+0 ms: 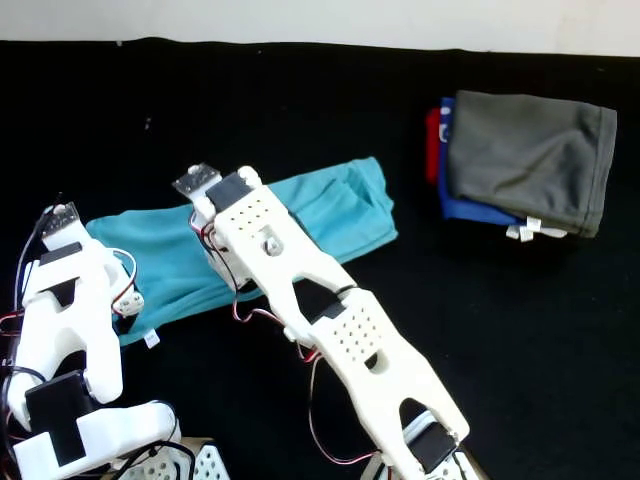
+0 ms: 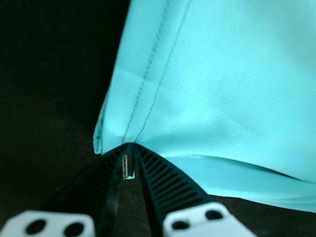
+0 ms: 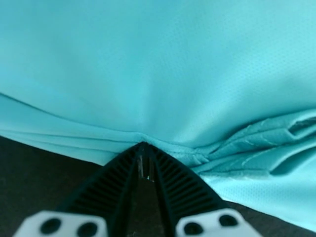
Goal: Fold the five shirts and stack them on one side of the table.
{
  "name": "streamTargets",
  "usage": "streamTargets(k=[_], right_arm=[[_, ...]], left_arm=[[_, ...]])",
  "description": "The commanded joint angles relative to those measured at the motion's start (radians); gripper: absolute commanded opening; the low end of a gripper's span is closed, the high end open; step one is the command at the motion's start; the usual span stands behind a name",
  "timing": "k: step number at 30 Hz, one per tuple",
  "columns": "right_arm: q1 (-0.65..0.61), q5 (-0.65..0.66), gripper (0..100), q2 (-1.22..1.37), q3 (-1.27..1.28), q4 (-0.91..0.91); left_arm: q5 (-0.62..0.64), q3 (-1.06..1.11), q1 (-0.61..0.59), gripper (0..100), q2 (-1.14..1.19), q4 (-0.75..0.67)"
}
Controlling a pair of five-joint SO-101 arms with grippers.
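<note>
Black table [image 1: 500,350] carries the teal shirt [image 1: 330,215], stretched out flat, with a grey-topped stack [image 1: 530,160] of folded shirts well apart near the far edge. At my left wrist, my left pincer [image 2: 128,148] is clamped on the teal shirt's stitched corner. At my right wrist, my right pincer [image 3: 143,146] pinches its folded edge.

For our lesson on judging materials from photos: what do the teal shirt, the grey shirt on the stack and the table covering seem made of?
The teal shirt: likely a synthetic sports knit, matte; a fine pinhole mesh and stitched hem show. The grey shirt: soft matte cloth, fibre unclear; it drapes in folds. The table covering: black, matte, probably fabric; too dark to tell.
</note>
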Motion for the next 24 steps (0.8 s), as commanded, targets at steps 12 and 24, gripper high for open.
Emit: streamTargets(k=[12, 24], right_arm=[[0.093, 0.097, 0.9, -0.303, -0.237, 0.015], [0.213, 0.097, 13.7, -0.664, -0.179, 0.018]], left_arm=[[0.003, -0.093, 0.025, 1, -0.165, 0.178], [0.005, -0.274, -0.054, 20, -0.285, 0.301]])
